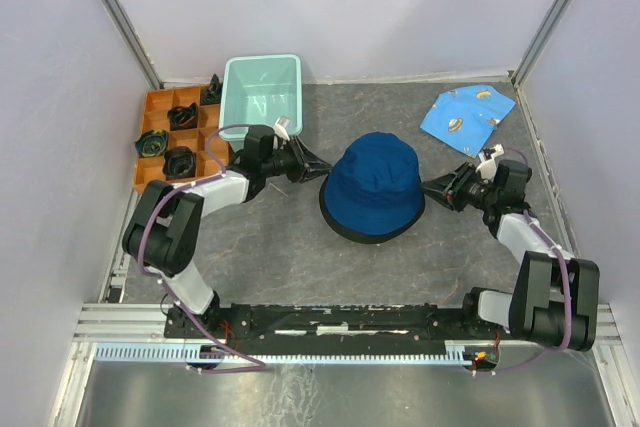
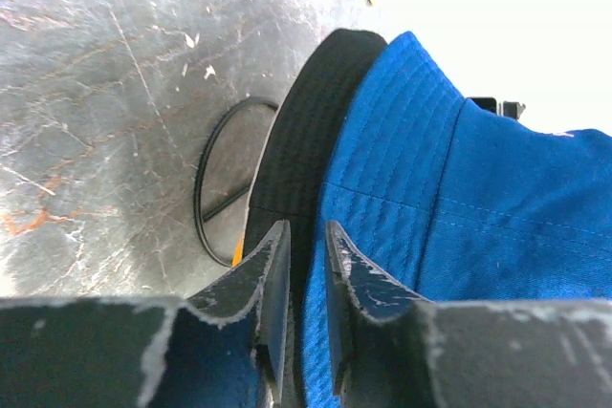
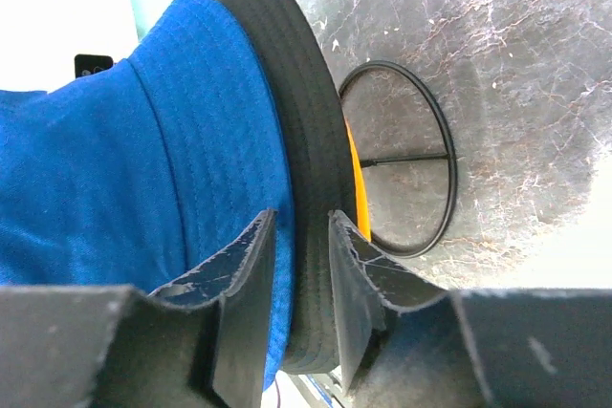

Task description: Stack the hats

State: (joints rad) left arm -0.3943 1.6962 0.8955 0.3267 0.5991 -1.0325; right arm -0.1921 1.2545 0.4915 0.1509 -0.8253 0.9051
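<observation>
end effectors [image 1: 325,168] [image 1: 429,190] straddle the hats' [image 1: 375,182] opposite brim edges, slightly parted.

Two robot arms with black joints and white links reach inward from their bases at the near edge. The left arm [image 1: 205,190] bends at the elbow and stretches rightward, and the left hand [image 1: 322,169] points toward the middle. The right arm [image 1: 522,232] folds upward and stretches leftward, and the right hand [image 1: 432,187] points back at it. The hands face each other, well apart. The left hand's dark, scuffed fingers [image 2: 271,279] stand slightly parted, as do the right hand's fingers [image 3: 244,274].
</observation>
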